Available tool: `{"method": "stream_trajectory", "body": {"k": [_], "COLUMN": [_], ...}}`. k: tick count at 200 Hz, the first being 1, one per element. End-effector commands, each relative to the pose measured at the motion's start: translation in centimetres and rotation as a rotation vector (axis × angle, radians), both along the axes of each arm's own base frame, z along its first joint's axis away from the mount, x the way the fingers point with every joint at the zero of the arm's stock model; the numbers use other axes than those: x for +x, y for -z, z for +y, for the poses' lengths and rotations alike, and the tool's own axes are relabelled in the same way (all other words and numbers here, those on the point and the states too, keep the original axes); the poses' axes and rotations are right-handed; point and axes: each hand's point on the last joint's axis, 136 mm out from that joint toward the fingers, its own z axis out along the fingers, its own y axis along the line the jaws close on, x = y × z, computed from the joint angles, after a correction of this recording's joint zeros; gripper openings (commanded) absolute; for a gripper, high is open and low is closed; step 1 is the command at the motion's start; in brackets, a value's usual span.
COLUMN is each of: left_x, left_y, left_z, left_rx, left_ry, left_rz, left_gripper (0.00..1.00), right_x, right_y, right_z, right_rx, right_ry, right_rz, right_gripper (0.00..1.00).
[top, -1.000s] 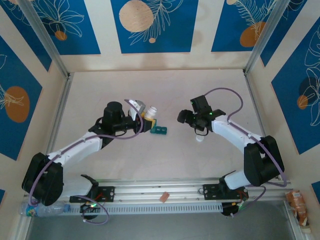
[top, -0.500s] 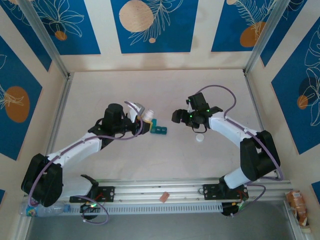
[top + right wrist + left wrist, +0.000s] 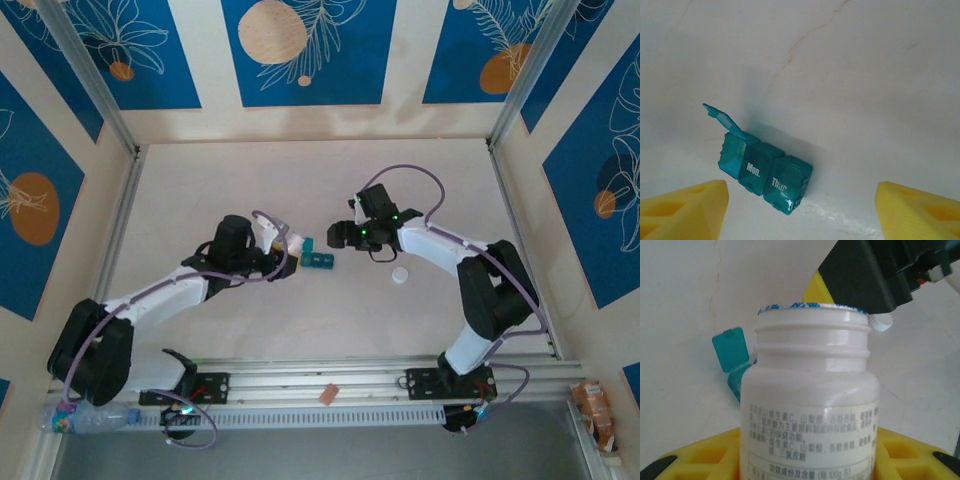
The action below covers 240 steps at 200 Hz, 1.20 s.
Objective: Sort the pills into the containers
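The containers [image 3: 765, 172] are a teal strip of three joined boxes on the table, two marked "Mon." and "Thur.", with the end box's lid [image 3: 722, 117] flipped open. In the top view the containers [image 3: 322, 261] lie between both arms. My left gripper [image 3: 281, 254] is shut on a white pill bottle [image 3: 807, 405], uncapped, its mouth covered by a foil seal [image 3: 810, 306] and pointing toward the open lid [image 3: 730, 349]. My right gripper [image 3: 800, 215] hangs open just above the strip, its yellow fingers [image 3: 685, 210] spread wide and holding nothing. No pills can be seen.
The bottle's white cap [image 3: 400, 276] lies loose on the table to the right of the strip. The right gripper's black body [image 3: 870, 270] looms close behind the bottle's mouth. Side walls and aluminium posts [image 3: 520, 75] frame the table.
The right arm swung left from beside the white cap to above the teal strip. The left gripper moved lower with the bottle, closer to the strip.
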Motion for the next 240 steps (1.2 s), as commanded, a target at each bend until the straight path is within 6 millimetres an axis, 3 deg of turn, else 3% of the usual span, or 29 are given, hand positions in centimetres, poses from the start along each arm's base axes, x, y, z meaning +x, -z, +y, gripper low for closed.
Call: {"method": "stream_trajectory", "body": {"k": [1, 124, 240], "left_x": [-0.3, -0.5, -0.7], "left_y": [1.9, 7.0, 7.6], "left_z": [0.6, 0.4, 1.0], "left_rx": [0.038, 0.192, 0.361], "left_ry": [-0.017, 0.007, 0.054], "left_rz": [0.067, 0.265, 0.319], "left_gripper": [0.00, 0.00, 0.00], "right_x": [0.4, -0.4, -1.0], "right_y": [0.0, 3.6, 5.1], "right_z": [1.3, 1.6, 1.6], "right_rx": [0.005, -0.054, -0.089], "right_ry": [-0.054, -0.093, -0.111], "right_rz": [-0.016, 0.040, 0.072], "right_gripper": [0.77, 0.76, 0.75]}}
